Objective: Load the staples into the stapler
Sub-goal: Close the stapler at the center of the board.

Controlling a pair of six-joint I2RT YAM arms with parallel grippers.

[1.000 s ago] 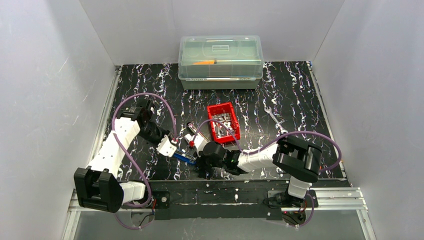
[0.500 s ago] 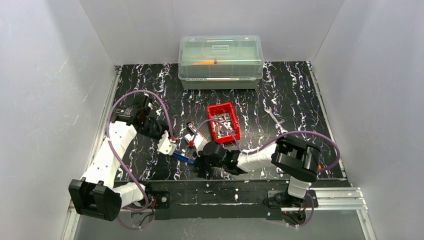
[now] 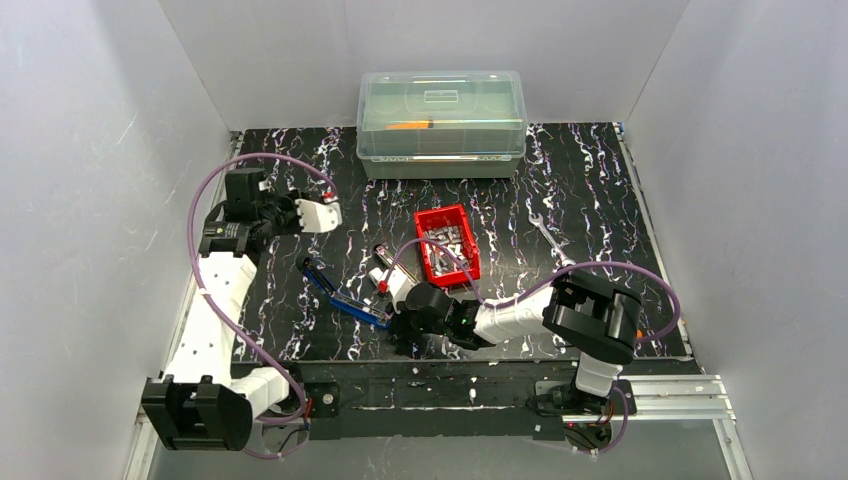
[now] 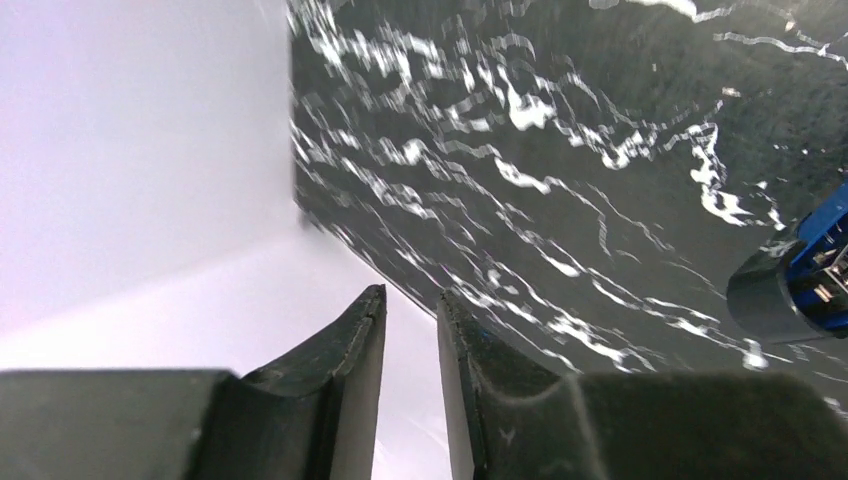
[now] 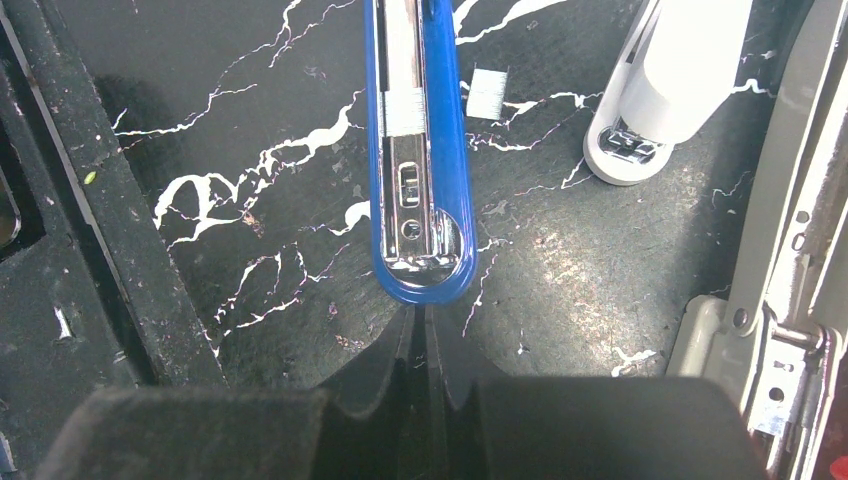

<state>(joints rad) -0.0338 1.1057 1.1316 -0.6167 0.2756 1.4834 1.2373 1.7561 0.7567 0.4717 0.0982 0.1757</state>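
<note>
The blue stapler [image 3: 345, 296] lies opened out flat on the black marbled mat. In the right wrist view its chrome channel [image 5: 408, 150] faces up with a short silvery strip of staples [image 5: 404, 110] in it. Another small staple strip [image 5: 488, 90] lies on the mat beside it. My right gripper [image 5: 420, 312] is shut, its tips right at the stapler's rounded near end; it also shows in the top view [image 3: 397, 322]. My left gripper [image 3: 318, 213] is raised at the back left, away from the stapler, its jaws a narrow gap apart and empty [image 4: 410, 292]. More staples [image 3: 446, 240] fill the red tray [image 3: 432, 272].
A white stapler [image 5: 660, 80] lies just right of the blue one. A clear lidded box [image 3: 441, 122] stands at the back. A wrench [image 3: 550, 238] lies right of the tray. The white wall [image 4: 130, 150] is close on my left gripper's left.
My left gripper has left the blue stapler and swung up and back to the left. The stapler's upper arm now lies folded out toward the back left. The right arm has not moved.
</note>
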